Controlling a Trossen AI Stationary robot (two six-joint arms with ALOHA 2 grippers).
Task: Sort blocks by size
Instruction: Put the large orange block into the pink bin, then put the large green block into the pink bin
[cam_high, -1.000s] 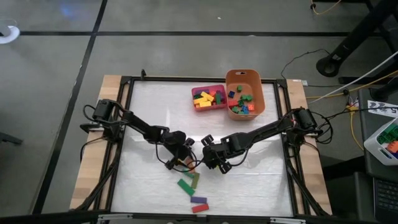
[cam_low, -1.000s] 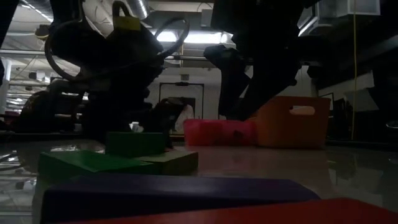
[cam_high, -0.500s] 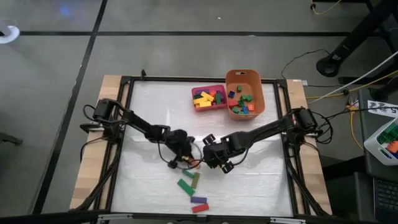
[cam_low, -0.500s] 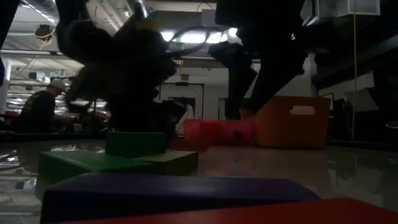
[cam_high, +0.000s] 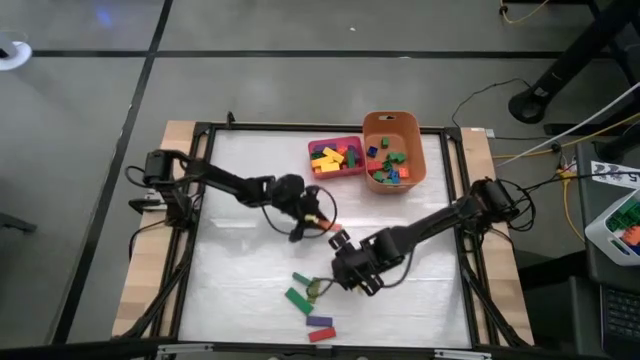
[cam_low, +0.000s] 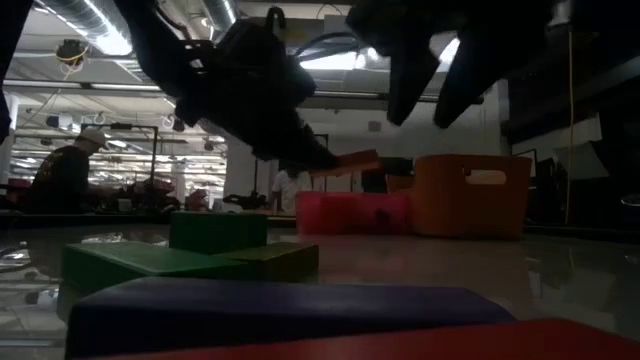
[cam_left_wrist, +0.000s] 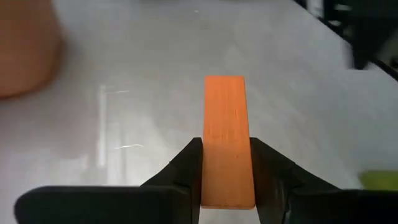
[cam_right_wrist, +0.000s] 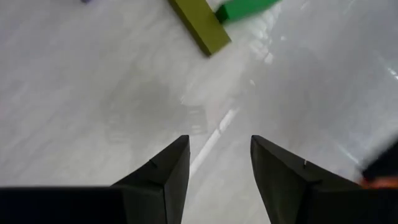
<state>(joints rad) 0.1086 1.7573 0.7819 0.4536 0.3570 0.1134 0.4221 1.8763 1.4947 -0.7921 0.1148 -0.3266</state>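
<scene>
My left gripper (cam_high: 316, 221) is over the table's middle, shut on an orange bar (cam_left_wrist: 226, 118), which also shows in the low view (cam_low: 346, 160). My right gripper (cam_right_wrist: 219, 149) hangs open above the table nearer the front (cam_high: 338, 283), touching nothing. Ahead of its fingers lie an olive bar (cam_right_wrist: 200, 25) and a green block (cam_right_wrist: 245, 9). Loose blocks lie flat near the front edge: two green (cam_high: 302, 278) (cam_high: 297, 298), one olive (cam_high: 314, 290), one purple (cam_high: 320, 321), one red (cam_high: 321, 334). My left gripper pinches the orange bar's two long sides (cam_left_wrist: 226, 186) between its two fingers (cam_left_wrist: 190, 167), at the end nearest the wrist. The fingers lie along the bar and slant down from the table's left. The bar sticks out ahead of them, lifted clear.
A pink square tray (cam_high: 336, 141) with several blocks and an orange oval tub (cam_high: 411, 125) with several more stand at the far edge, right of centre. A dark frame (cam_high: 200, 200) borders the white table top. A person (cam_low: 70, 170) shows in the room behind.
My left gripper has taken the orange bar off the table and carried it up and toward the far edge, in the direction of the tray, rolling its wrist. My right gripper has drawn toward the near edge and risen, now over bare table to the right of the loose blocks.
</scene>
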